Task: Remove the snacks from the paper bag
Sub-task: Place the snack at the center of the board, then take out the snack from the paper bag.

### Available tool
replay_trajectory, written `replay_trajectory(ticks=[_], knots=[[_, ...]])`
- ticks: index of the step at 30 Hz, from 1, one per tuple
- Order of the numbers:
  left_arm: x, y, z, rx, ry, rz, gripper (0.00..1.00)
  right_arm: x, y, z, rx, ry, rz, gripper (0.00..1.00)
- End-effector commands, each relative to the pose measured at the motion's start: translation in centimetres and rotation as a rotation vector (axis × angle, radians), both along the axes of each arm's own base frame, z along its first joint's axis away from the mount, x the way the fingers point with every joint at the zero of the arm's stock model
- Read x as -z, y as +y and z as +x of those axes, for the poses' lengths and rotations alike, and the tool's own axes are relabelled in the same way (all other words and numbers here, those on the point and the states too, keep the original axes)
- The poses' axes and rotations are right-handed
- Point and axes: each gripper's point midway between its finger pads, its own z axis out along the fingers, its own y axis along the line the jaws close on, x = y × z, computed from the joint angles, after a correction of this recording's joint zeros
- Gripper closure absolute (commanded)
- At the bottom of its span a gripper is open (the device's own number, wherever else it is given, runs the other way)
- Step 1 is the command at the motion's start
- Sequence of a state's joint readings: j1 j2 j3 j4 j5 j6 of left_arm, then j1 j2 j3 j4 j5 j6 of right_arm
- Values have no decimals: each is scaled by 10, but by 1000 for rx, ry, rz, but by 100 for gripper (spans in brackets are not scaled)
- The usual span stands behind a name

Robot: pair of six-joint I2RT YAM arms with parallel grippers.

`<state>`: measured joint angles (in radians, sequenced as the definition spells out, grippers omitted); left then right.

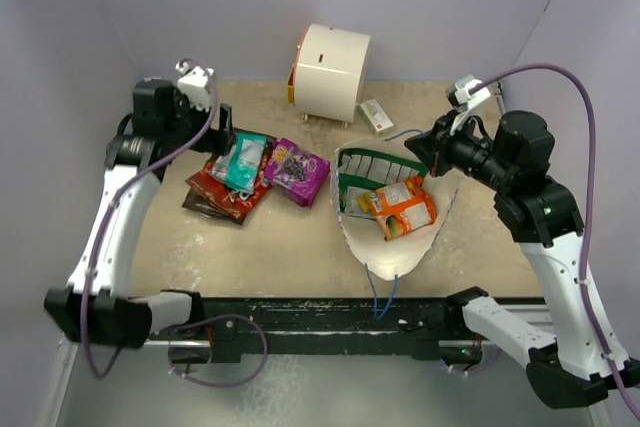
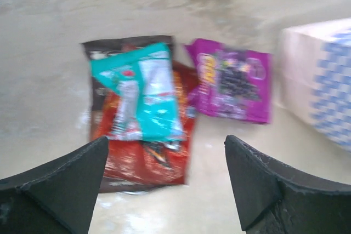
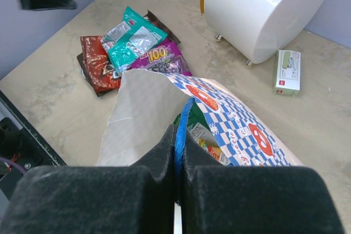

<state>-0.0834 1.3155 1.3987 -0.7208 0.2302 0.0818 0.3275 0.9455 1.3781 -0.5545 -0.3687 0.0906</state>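
The paper bag (image 1: 398,252) lies open at the table's middle right. An orange packet (image 1: 408,210) and a green-and-white one (image 1: 361,197) sit inside it. My right gripper (image 1: 421,147) is shut on the bag's blue string handle (image 3: 181,124) and holds the bag's checked side (image 3: 236,124) up. Left of the bag, a teal packet (image 1: 243,160), a purple packet (image 1: 297,171) and a red chips bag (image 1: 218,197) lie in a pile. My left gripper (image 1: 225,133) is open and empty above the pile. The left wrist view shows the teal packet (image 2: 140,91) lying on the chips bag (image 2: 142,160).
A white cylindrical appliance (image 1: 332,72) stands at the back centre, with a small white box (image 1: 377,117) to its right. The bag's other blue handle (image 1: 383,292) trails toward the black rail at the near edge. Purple walls close in the left, back and right.
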Motion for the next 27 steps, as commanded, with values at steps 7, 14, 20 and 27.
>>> replay_trajectory(ticks=[7, 14, 20, 27], knots=[[-59, -114, -109, 64, -37, -624, 18, -12, 0, 2, 10, -74, 28, 100], [-76, -215, -166, 281, -76, -561, 22, -9, -4, -4, 20, -79, 26, 100], [-61, -312, -224, 500, -170, -289, 18, -15, -5, -7, 28, -100, 46, 100], [-18, -370, -231, 663, -201, -142, 51, -24, -3, -21, -13, -129, 61, 100]])
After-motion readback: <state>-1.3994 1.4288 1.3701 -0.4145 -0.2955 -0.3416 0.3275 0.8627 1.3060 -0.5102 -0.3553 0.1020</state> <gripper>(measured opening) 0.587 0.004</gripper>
